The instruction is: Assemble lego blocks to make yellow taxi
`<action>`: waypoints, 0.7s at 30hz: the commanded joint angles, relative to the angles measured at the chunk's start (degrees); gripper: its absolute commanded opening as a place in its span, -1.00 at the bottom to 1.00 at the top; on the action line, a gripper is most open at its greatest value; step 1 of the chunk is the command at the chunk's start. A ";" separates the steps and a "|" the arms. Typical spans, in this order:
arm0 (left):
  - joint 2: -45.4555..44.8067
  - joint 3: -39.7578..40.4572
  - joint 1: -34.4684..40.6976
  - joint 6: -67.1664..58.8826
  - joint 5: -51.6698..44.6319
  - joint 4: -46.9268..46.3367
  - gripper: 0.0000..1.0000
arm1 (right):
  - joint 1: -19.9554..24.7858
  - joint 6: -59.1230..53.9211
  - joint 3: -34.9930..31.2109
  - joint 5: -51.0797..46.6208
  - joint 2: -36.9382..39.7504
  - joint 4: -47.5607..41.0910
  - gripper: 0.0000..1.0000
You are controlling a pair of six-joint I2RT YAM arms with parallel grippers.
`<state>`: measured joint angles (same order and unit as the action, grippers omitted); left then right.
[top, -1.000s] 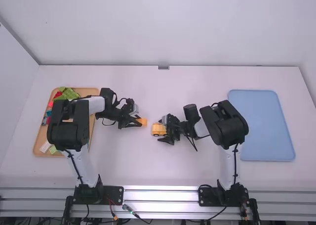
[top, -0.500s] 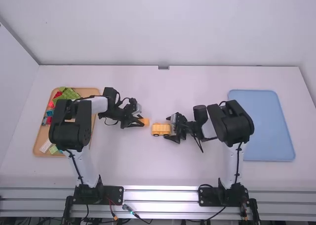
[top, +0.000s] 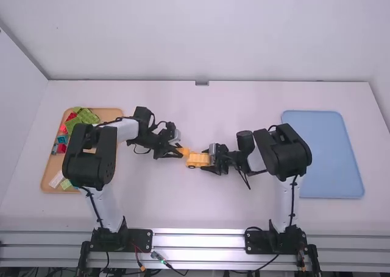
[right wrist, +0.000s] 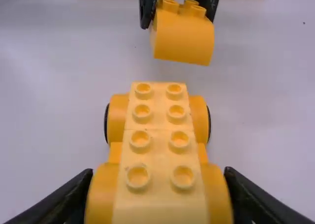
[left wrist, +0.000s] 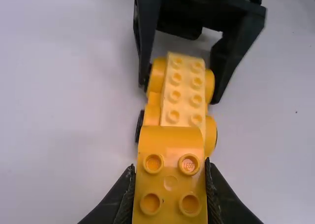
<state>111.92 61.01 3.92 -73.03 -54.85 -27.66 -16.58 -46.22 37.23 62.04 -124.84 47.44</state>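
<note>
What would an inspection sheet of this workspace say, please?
Surface: white table, with a tan tray at left and a blue tray at right.
Job's things: yellow wheeled base with a studded top; yellow four-stud brick held apart from it; mixed blocks in the tan tray.
Clutter: small dark specks on the table.
Grippers: left gripper closed on the brick; right gripper at the base's opposite end.
Cables: black cables along both arms.
Surroundings: white walls; metal rails at the near edge.
</note>
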 commanded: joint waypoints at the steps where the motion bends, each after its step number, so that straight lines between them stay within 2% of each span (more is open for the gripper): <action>1: -2.14 0.52 0.31 0.22 -1.05 -0.50 -0.96 | 0.59 -0.31 0.31 0.94 -1.09 -0.07 0.10; 4: -3.08 0.31 0.81 0.26 -1.22 -0.59 -0.96 | 0.70 -0.28 0.31 0.92 -1.09 -0.31 -0.16; 9: -4.37 -2.08 2.91 1.03 -0.87 2.80 -0.96 | 0.55 -0.02 0.31 -0.39 -1.09 -0.31 -0.18; 14: -5.03 -4.31 6.40 8.39 4.37 10.21 -0.96 | -0.83 1.20 0.31 -2.54 -1.09 -0.11 -0.24; 21: -5.11 -4.37 10.10 6.84 3.67 10.60 -0.96 | -1.57 1.46 0.28 -4.90 -1.09 -0.33 -0.25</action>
<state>108.47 57.36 13.63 -66.78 -50.33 -16.99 -18.06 -44.99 37.30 60.62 -124.81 47.75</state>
